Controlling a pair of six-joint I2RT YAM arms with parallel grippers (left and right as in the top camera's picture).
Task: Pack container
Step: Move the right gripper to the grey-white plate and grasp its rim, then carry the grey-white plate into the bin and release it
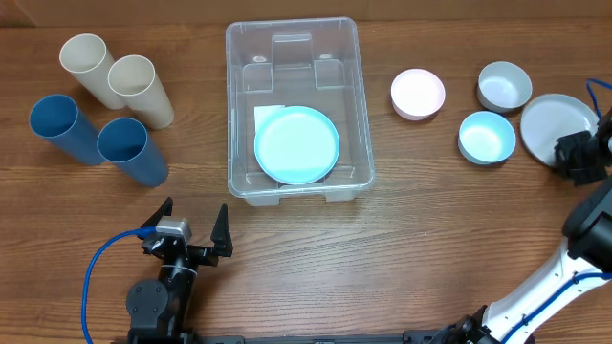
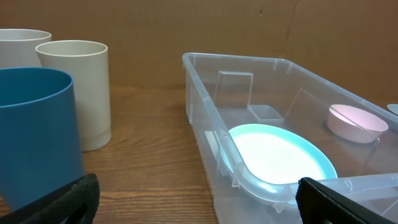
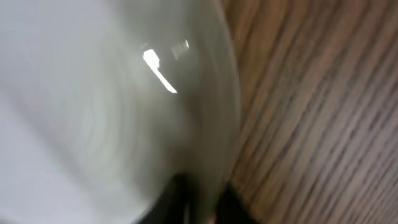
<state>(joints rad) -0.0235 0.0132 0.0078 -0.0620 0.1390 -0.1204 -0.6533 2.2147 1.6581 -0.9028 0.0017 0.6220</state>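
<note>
The clear container [image 1: 292, 27] stands at the table's middle with a light blue plate [image 1: 296, 145] lying in it. My left gripper [image 1: 191, 229] is open and empty near the front edge, just left of the container's near corner. The left wrist view shows the container [image 2: 205, 112] and the plate [image 2: 280, 152] between my open jaws [image 2: 199, 199]. My right gripper [image 1: 574, 158] is at the far right, at the near rim of a white plate [image 1: 553, 122]. In the blurred right wrist view the fingers [image 3: 202, 199] pinch that plate's rim [image 3: 93, 112].
Two cream cups [image 1: 91, 67] [image 1: 141, 91] and two blue cups [image 1: 62, 127] [image 1: 131, 150] stand at the left. A pink bowl [image 1: 418, 94], a white bowl [image 1: 504, 86] and a light blue bowl [image 1: 487, 137] sit right of the container.
</note>
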